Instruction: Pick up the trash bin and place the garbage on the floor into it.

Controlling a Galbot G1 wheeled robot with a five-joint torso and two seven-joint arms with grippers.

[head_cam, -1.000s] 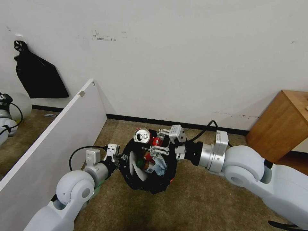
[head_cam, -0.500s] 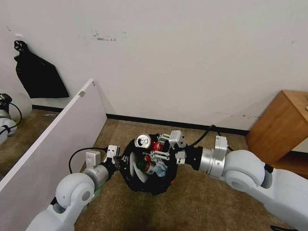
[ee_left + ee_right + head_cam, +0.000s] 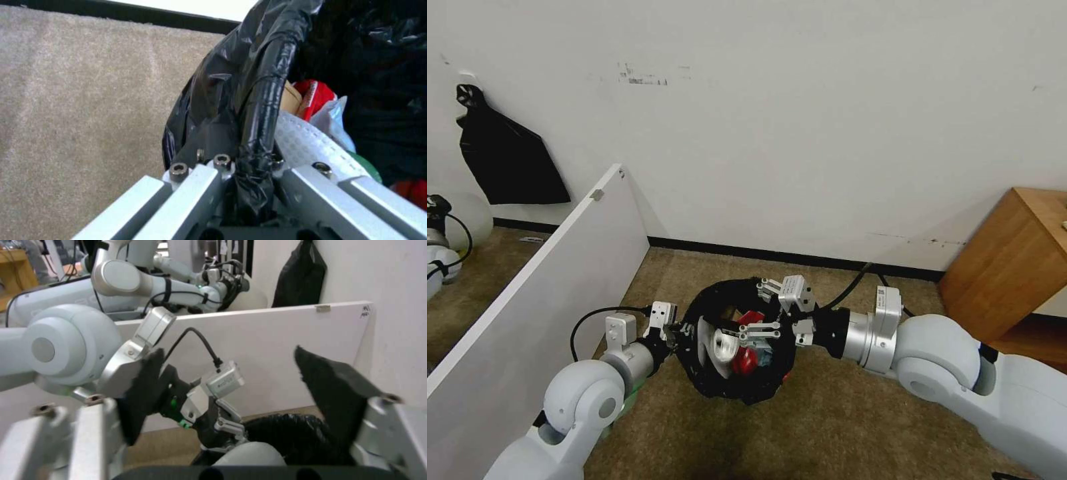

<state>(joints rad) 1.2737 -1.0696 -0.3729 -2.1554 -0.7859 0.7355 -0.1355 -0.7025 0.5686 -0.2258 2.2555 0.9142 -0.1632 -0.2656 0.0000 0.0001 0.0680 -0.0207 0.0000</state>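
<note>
The trash bin (image 3: 730, 390), lined with a crinkly black bag, hangs a little above the floor (image 3: 840, 427). My left gripper (image 3: 679, 331) is shut on its near-left rim; the left wrist view shows my left gripper (image 3: 249, 166) clamping the bag-wrapped rim (image 3: 262, 110). Garbage lies inside: a red can (image 3: 735, 350), a red carton (image 3: 317, 96), a white slipper (image 3: 307, 140). My right gripper (image 3: 754, 308) hovers over the bin's mouth, open and holding nothing. The right wrist view shows the right gripper (image 3: 236, 390) with its black pads (image 3: 142, 396) wide apart.
A white board (image 3: 560, 280) slants along my left side. A wooden cabinet (image 3: 1014, 253) stands at the right by the wall. A flat black bag (image 3: 507, 160) hangs on the wall at far left, above another robot's arm (image 3: 440, 240). A black baseboard (image 3: 800, 257) edges the carpet.
The red can was at my right gripper's fingertips over the bin's far rim. It now lies inside the bin, and the right gripper has dropped slightly lower over the opening.
</note>
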